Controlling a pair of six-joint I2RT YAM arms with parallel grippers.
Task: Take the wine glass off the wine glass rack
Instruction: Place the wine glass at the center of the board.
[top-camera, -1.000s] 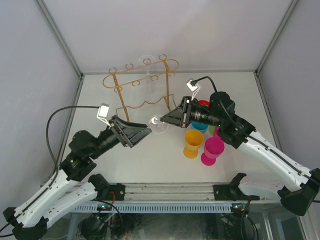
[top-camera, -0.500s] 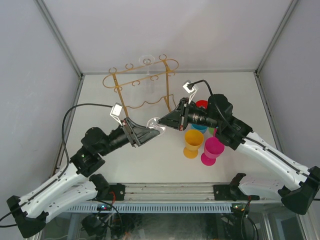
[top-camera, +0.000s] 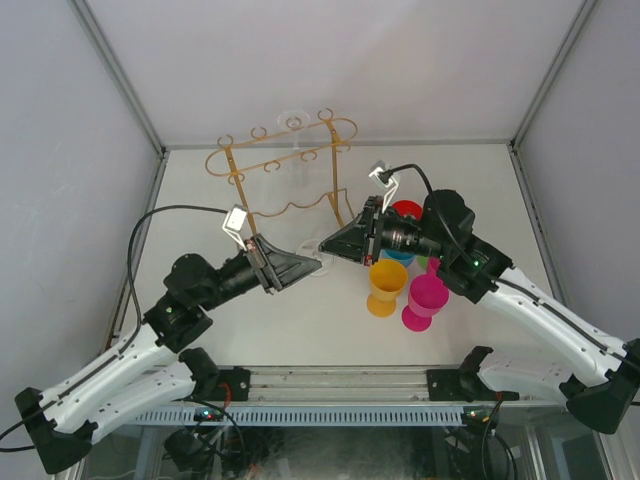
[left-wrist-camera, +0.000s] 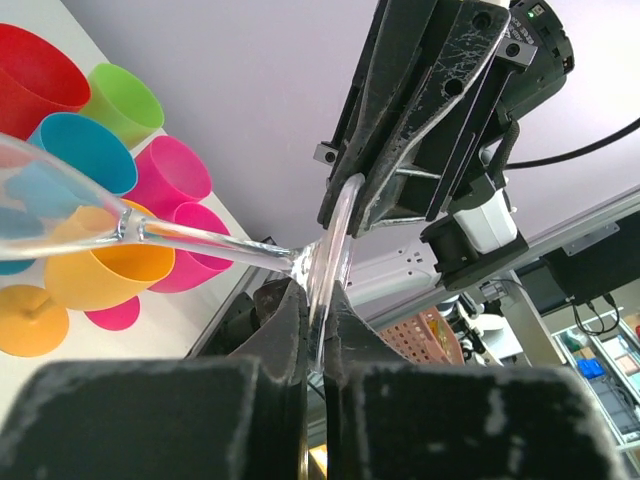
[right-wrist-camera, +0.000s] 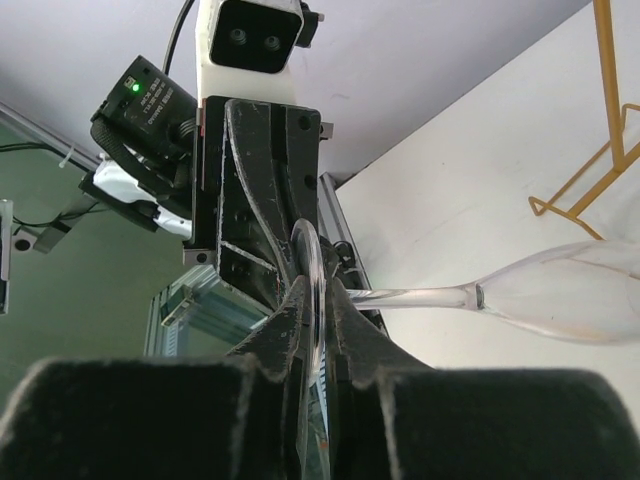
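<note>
The wine glass (left-wrist-camera: 200, 240) is held in the air above the desk (top-camera: 470, 190), well apart from the wine glass rack (top-camera: 238, 180), which is stood at the back. Its round foot is gripped from opposite sides: the left pincer (left-wrist-camera: 312, 300) is clenched on one edge, the right pincer (right-wrist-camera: 312, 290) on the other. From the left wrist, the bowl is seen in front of the coloured cups (left-wrist-camera: 85, 160).
</note>
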